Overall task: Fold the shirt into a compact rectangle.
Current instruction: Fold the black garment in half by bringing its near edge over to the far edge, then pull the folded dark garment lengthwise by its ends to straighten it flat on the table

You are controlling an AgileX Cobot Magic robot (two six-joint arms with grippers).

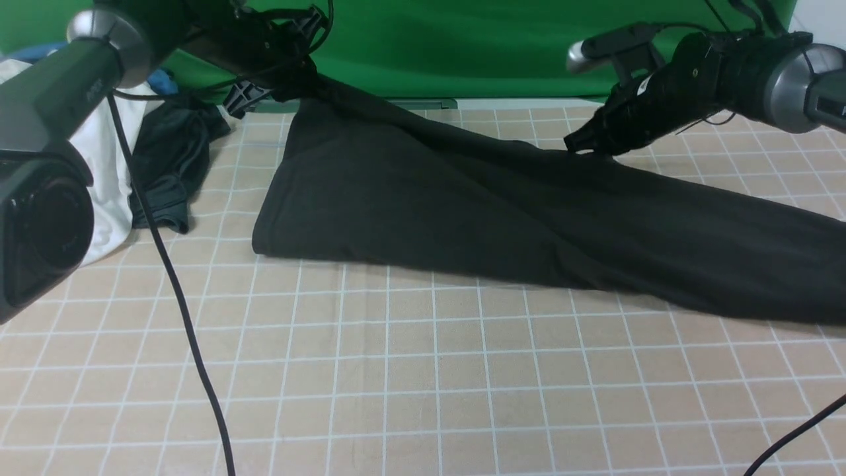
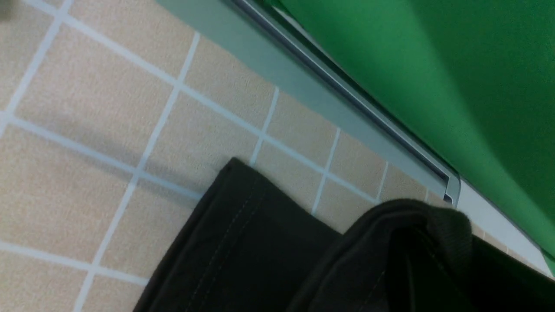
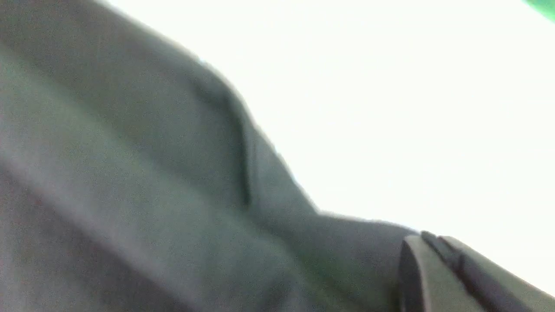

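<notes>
The black shirt (image 1: 462, 205) lies as a long band across the tiled table, from back left to the right edge of the front view. My left gripper (image 1: 294, 82) is shut on a bunched corner of it and holds that corner raised near the green backdrop. In the left wrist view the gathered cloth (image 2: 407, 242) covers the jaws, and a stitched hem (image 2: 243, 242) lies flat beside it. My right gripper (image 1: 581, 144) is down at the shirt's far edge. Its fingers (image 3: 427, 238) are pressed together on a thin dark strip, against the shirt's fabric (image 3: 130, 173).
A dark grey garment (image 1: 168, 158) and a white garment (image 1: 106, 172) are heaped at the back left. The green backdrop (image 1: 462, 46) and a grey rail (image 2: 303, 91) mark the table's far edge. A black cable (image 1: 178, 297) crosses the front left; another (image 1: 800, 430) shows at front right.
</notes>
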